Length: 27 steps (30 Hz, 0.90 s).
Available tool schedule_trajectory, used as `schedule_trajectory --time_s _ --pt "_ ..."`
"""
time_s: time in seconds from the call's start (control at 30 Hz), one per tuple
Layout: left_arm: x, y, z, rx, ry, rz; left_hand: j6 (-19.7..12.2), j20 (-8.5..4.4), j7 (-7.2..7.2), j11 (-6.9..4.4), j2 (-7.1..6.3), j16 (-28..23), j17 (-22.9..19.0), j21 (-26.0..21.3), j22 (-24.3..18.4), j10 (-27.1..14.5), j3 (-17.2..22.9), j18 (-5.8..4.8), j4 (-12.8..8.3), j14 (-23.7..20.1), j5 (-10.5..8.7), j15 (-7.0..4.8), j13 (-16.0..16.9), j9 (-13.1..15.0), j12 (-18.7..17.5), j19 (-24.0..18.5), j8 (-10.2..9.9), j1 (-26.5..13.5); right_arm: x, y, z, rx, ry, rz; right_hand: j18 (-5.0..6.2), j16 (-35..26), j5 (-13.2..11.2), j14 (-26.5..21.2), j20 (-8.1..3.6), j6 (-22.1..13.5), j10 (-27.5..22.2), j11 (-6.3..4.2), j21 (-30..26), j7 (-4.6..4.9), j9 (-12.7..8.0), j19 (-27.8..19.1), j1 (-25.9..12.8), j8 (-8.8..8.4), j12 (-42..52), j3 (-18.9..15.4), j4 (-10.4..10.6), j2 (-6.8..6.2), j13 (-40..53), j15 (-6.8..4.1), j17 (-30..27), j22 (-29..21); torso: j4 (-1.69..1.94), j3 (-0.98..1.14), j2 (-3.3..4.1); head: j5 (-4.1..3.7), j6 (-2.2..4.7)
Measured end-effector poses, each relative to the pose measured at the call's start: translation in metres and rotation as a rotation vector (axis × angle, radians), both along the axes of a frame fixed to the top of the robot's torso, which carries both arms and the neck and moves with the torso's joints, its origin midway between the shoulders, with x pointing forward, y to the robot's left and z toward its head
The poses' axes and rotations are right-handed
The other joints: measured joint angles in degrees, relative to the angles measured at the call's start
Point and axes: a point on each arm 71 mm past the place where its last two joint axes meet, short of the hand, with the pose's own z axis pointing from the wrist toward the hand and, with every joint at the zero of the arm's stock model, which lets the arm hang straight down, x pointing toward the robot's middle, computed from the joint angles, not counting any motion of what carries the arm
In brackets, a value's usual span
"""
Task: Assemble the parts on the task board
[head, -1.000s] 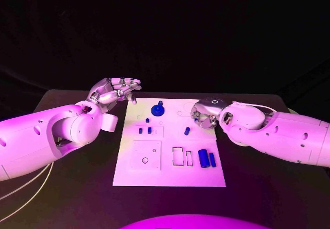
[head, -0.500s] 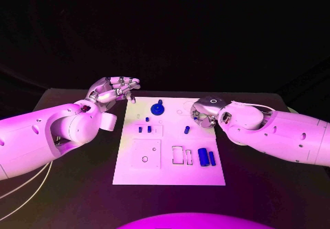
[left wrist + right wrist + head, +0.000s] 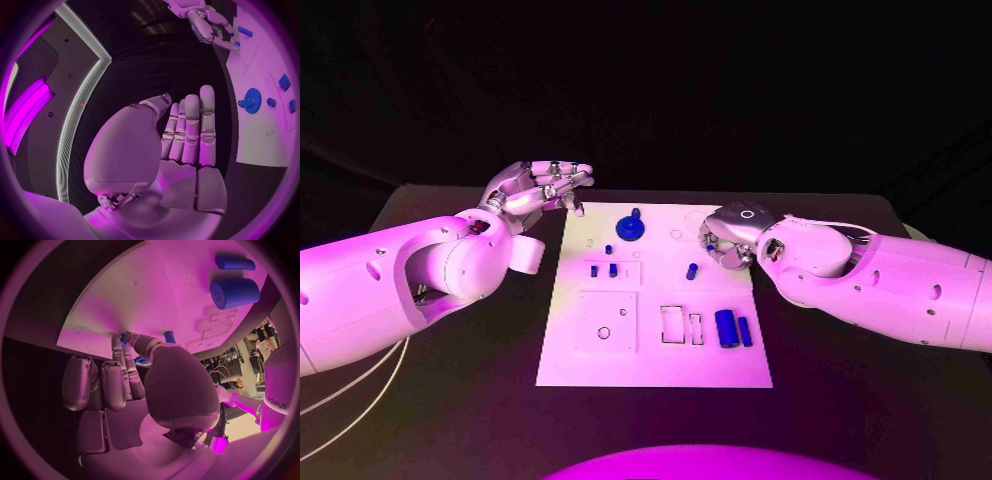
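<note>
We judge the assembly barely begun: on the white rectangular task board (image 3: 655,345) the blue toothed gear (image 3: 632,231) seems seated, while the thick blue cylinder (image 3: 726,329) and small blue pegs lie loose. Our left robot hand (image 3: 538,187) hovers empty, fingers apart; whether the right robot hand (image 3: 728,238) holds anything, we cannot tell.

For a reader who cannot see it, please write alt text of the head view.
A white task board lies mid-table with small blue parts on it. The left hand hovers off its far left corner, holding nothing; the right hand sits at its far right edge, fingers hidden.
</note>
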Motion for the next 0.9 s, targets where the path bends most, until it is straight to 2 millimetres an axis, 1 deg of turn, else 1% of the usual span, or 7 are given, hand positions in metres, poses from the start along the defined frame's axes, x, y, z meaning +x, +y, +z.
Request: schedule_trajectory --time_s 0.03,0.13,0.5,0.53,0.6,0.9 --pt "0.0 0.0 0.0 0.0 0.0 0.0 0.0 0.0 0.0 0.0 0.0 0.0 0.0 0.0 0.0 0.0 0.0 0.01 0.0 0.0 0.0 0.0 0.0 0.0 0.0 0.0 0.0 0.0 0.0 0.0 0.0 0.002 -0.003 0.0 0.0 0.19 0.01 0.01 -0.09 0.24 0.08 0.08 0.36 -0.06 0.05 0.09 0.0 0.15 0.18 0.1 -0.1 0.0 0.02 -0.14 0.0 0.39 0.01 0.0 0.0 0.0 0.01" --pt "0.0 0.0 0.0 0.001 0.002 0.0 0.0 0.0 0.0 0.0 0.0 0.0 0.0 0.0 0.0 0.0 0.0 0.0 0.0 0.0 0.0 0.0 0.0 0.0 0.0 0.0 0.0 0.0 -0.002 -0.001 -0.001 0.01 -0.013 -0.002 0.0 0.23 0.33 0.01 -0.09 0.25 0.13 0.13 0.63 -0.07 0.21 0.09 0.0 0.21 0.25 0.14 -0.14 0.0 0.31 -0.14 0.0 0.87 0.02 0.0 0.0 -0.04 0.04" --pt "0.0 0.0 0.0 0.002 0.004 0.0 0.0 0.0 0.0 0.0 0.0 0.0 -0.06 -0.22 -0.06 0.0 0.15 0.0 -0.15 0.0 0.0 0.0 0.0 -0.05 0.0 0.0 0.0 0.0 -0.006 -0.006 -0.003 0.044 -0.039 -0.011 0.0 0.22 0.33 0.01 -0.09 0.24 0.17 0.1 0.63 -0.09 0.2 0.09 0.38 0.17 0.28 0.31 -0.31 0.38 0.44 -0.13 -0.01 1.03 0.05 -0.01 0.01 0.03 0.08" --pt "0.0 0.0 0.0 0.002 0.004 0.0 0.0 0.0 0.0 0.0 0.0 0.0 -0.06 -0.22 -0.06 0.0 0.15 0.0 -0.15 0.0 0.0 0.0 0.0 -0.05 0.0 0.0 0.0 0.0 -0.006 -0.007 -0.003 0.047 -0.041 -0.012 0.0 0.22 0.33 0.01 -0.09 0.23 0.57 -0.29 0.63 -0.09 0.2 0.09 0.38 0.22 0.29 0.31 -0.32 0.38 0.44 -0.13 -0.01 1.07 0.05 -0.02 0.01 0.04 0.08" --pt "0.0 0.0 -0.001 0.003 0.005 0.0 0.0 0.0 0.0 0.0 0.0 0.0 -0.05 -0.22 -0.06 0.0 0.15 0.0 -0.15 0.0 0.0 0.0 -0.01 -0.05 0.0 0.0 0.0 0.0 -0.007 -0.008 -0.002 0.055 -0.045 -0.014 0.0 0.22 0.33 0.01 -0.09 0.38 0.78 -0.49 0.7 -0.23 0.21 0.09 0.38 0.43 0.38 0.31 -0.32 0.38 0.44 -0.13 -0.01 1.13 0.05 -0.04 0.01 0.08 0.08" --pt "0.001 0.001 -0.001 0.005 0.006 0.003 0.0 0.0 0.0 0.0 0.0 0.0 -0.05 -0.22 -0.06 0.0 0.15 0.0 -0.15 0.0 0.0 0.0 -0.01 -0.04 0.0 0.0 0.0 0.0 -0.01 -0.014 0.007 0.097 -0.064 -0.024 0.01 0.44 0.31 0.01 -0.08 0.71 1.47 -0.8 0.84 -0.12 0.31 0.08 0.38 0.44 0.49 0.3 -0.32 0.38 0.46 -0.13 -0.02 1.3 0.05 -0.08 0.01 0.15 0.04"
